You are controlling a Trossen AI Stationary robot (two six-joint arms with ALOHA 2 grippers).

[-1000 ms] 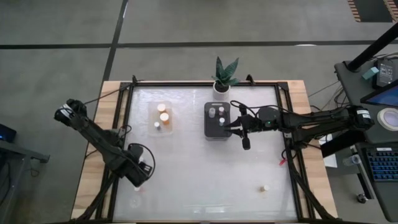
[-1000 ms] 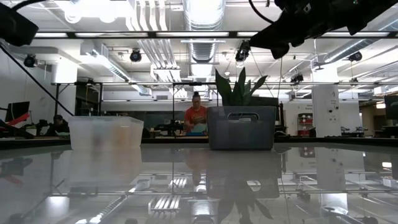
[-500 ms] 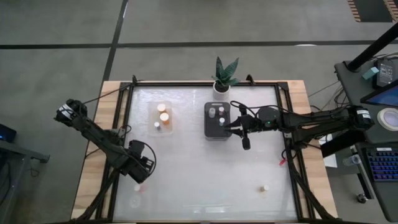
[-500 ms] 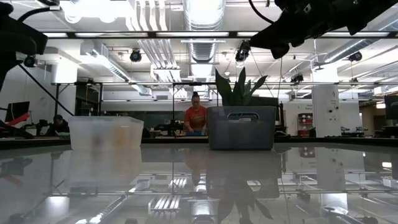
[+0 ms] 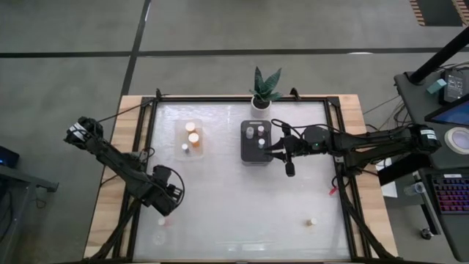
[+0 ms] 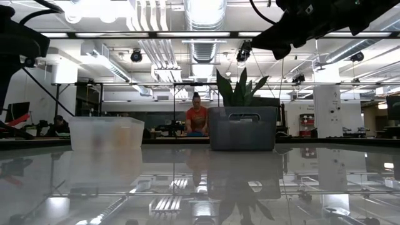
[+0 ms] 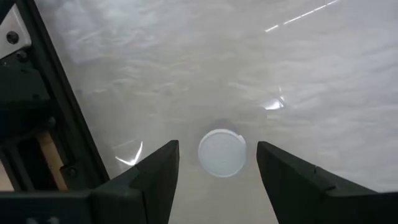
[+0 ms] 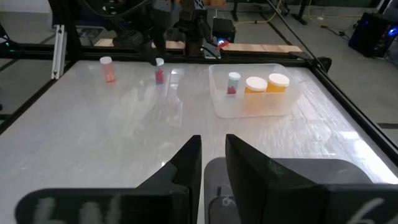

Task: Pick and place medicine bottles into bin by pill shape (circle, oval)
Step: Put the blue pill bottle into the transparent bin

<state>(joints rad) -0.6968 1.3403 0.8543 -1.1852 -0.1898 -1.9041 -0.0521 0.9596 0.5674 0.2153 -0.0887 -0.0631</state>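
- Medicine bottles sit sorted and unsorted across the table: three stand in the clear bin (image 5: 190,139) — two orange-bodied (image 8: 278,83) and one thin (image 8: 233,83) — while white caps show inside the dark bin (image 5: 258,143).
- A white-capped bottle (image 7: 222,152) stands on the table straight below the left gripper (image 7: 217,165), between its fingers, which are spread apart and not touching it.
- In the high view that bottle (image 5: 162,220) sits near the table's left front edge, another one (image 5: 159,237) just in front of it, and a lone bottle (image 5: 311,221) stands well apart at the right front.
- The right gripper (image 8: 212,158) hangs over the dark bin's right side — its fingers drawn nearly together, nothing visible between them.
- A potted plant (image 5: 264,89) stands at the table's far edge, behind the dark bin.
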